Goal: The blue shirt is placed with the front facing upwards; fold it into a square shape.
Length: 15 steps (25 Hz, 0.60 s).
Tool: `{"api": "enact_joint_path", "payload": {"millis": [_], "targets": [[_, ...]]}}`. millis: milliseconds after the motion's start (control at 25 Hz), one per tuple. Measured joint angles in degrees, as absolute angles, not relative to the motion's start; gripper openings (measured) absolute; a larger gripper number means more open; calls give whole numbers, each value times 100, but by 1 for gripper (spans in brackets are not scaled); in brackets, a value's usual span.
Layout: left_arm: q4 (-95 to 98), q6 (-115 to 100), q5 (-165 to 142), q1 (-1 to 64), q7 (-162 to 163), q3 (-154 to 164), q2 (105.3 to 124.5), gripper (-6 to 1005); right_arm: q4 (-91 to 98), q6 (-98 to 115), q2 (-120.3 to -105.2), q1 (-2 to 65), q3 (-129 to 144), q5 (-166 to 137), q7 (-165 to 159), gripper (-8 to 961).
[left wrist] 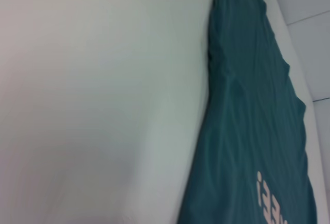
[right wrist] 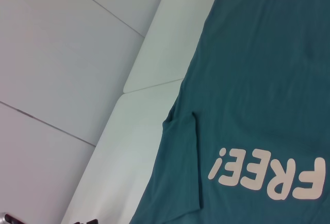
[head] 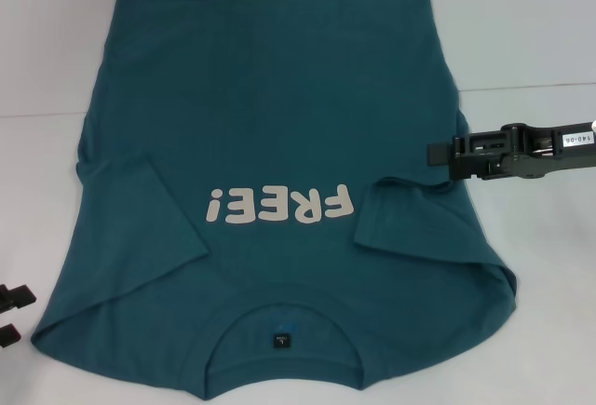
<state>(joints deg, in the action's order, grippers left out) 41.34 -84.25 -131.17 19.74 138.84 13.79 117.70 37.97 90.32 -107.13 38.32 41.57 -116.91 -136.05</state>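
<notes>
Head view shows the blue shirt (head: 279, 144) lying flat on the white bench (head: 531, 33), front up, collar nearest the robot, both short sleeves folded inward over the chest beside the cream lettering (head: 279, 206). Its soft cotton lies in shallow wrinkles; the ribbed round collar (head: 279, 368) curves around a small dark label (head: 280, 341). The right tool (head: 442, 155) hovers at the shirt's right edge; whether it is clenched cannot be told. The left tool (head: 13, 314) sits at the bench's left edge, apparently parted.

My head camera looks steeply down on the whole teal-blue cotton T-shirt with cream "FREE!" lettering (head: 270, 172). My left wrist camera skims that shirt's edge (left wrist: 252, 126); my right one shares the lettering from closer (right wrist: 268, 175).
</notes>
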Motion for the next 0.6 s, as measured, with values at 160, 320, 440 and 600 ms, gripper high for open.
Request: {"api": "enact_joint_path", "payload": {"millis": [160, 320, 440, 600], "targets": [[4073, -8251, -13146, 1976, 13921, 1380, 11778, 720, 3797, 9026, -10714, 3832, 4157, -11689, -13605, 802], [3955, -8136, -13150, 1978, 13893, 1374, 11779, 720, 3797, 9025, -10714, 3832, 4157, -11689, -13605, 801], [3919, -8113, -13161, 1992, 13870, 1379, 11778, 720, 3797, 9019, -10714, 3832, 4157, -11689, -13605, 800], [3916, -8082, -13193, 2009, 13869, 1380, 11777, 720, 3787, 9011, -10714, 3832, 4157, -11689, -13605, 798]]}}
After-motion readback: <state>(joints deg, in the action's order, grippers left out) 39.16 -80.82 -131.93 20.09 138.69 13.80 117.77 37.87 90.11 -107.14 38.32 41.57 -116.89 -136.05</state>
